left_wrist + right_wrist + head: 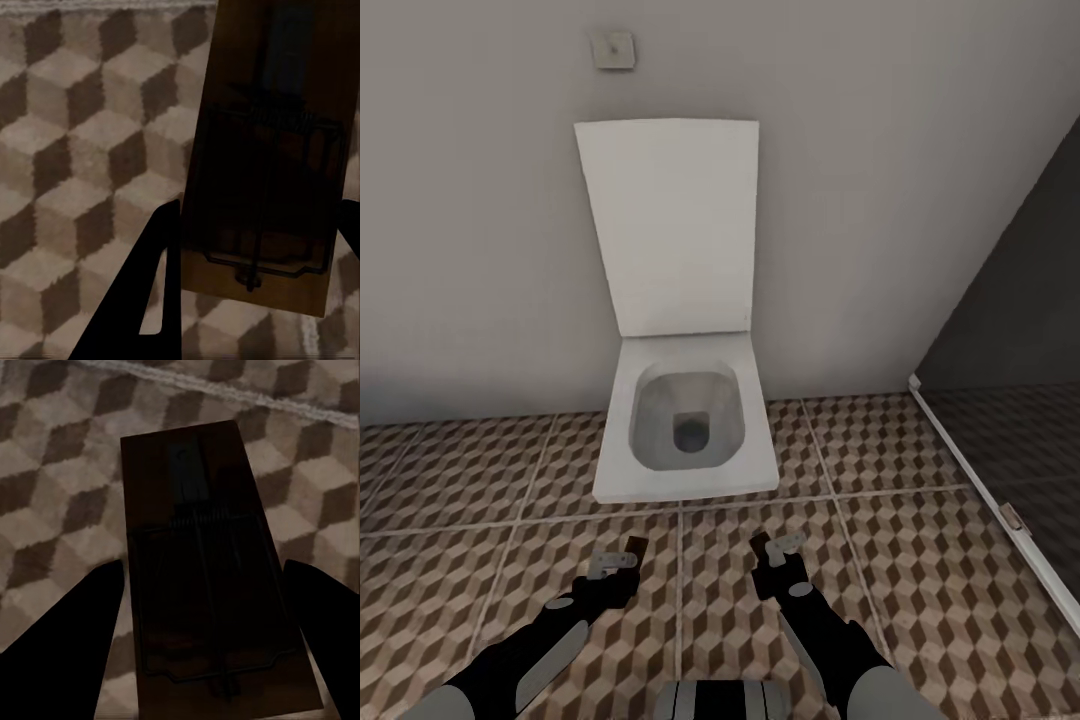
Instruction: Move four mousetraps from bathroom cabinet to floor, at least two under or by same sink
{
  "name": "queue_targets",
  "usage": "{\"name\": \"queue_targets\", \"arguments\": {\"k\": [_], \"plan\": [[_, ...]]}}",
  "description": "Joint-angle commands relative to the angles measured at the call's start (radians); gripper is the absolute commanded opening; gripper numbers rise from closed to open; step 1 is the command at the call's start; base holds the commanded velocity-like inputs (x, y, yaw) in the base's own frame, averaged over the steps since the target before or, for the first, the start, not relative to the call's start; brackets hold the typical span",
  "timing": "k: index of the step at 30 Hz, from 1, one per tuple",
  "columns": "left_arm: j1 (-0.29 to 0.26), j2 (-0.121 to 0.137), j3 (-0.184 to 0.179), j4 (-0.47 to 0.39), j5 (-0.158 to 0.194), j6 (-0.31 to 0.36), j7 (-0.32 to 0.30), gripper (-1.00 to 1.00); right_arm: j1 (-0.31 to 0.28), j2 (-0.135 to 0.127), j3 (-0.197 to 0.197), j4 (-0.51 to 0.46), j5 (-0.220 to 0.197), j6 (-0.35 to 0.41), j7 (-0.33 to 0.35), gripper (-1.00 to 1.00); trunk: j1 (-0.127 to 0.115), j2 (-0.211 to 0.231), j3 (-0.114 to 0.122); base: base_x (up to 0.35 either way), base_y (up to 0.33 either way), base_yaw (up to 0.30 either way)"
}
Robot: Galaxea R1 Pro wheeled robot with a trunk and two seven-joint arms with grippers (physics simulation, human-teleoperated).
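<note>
Both arms reach forward low over the bathroom floor point(480, 560), each carrying a mousetrap. My left gripper point(622, 560) is shut on a tan wooden mousetrap point(270, 165), whose dark wire frame faces the left wrist camera; one black finger point(150, 292) presses its long edge. My right gripper point(775, 555) is shut on a second mousetrap point(206, 562), a shadowed board with a wire frame, held between two black fingers point(67, 652). Cube-patterned tiles lie beneath both traps. The cabinet and the sink are out of view.
A white wall-hung toilet point(685, 420) with its lid up stands straight ahead against the grey wall point(470, 230). A glass shower screen with a white bottom rail point(980, 480) runs along the right. Open tiled floor lies to the left of the toilet.
</note>
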Motion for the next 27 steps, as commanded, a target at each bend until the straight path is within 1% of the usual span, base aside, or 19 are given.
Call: {"name": "queue_targets", "arguments": {"k": [1,27], "plan": [[-0.001,0.001,-0.006,-0.003,0.005,0.002,0.012,-1.00,0.000,0.000,0.004,-0.002,0.011,0.009,-0.005,-1.00,0.000,-0.001,-0.006,0.000,0.000,0.000],[-0.001,0.001,-0.008,-0.002,0.005,0.002,0.012,-1.00,0.000,0.000,0.004,-0.002,0.011,0.009,-0.005,-1.00,0.012,-0.007,-0.143,0.000,0.000,0.000]]}}
